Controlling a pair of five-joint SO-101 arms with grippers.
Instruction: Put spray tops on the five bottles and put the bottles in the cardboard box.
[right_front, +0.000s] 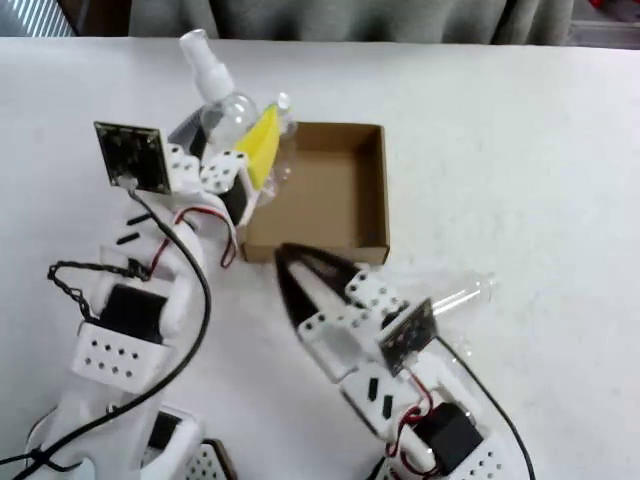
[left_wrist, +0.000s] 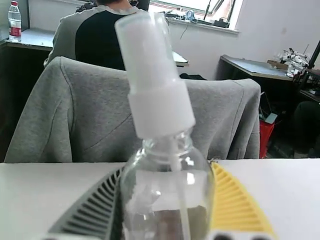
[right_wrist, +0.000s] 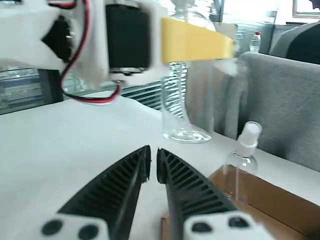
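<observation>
A bottle (right_front: 226, 106) with its spray top fitted is held clamped in the left hand (left_wrist: 165, 220), just off the cardboard box (right_front: 345, 215) at its 10 o'clock corner. The step in hand is judged to be boxing this bottle. Another capped bottle (right_wrist: 242, 159) is seen standing in the box. The right hand (right_front: 283, 255), nearly closed and empty, is placed at the box's 7 o'clock edge. Next, the held bottle should be carried over the opening, lowered clear of the standing one, then released.
</observation>
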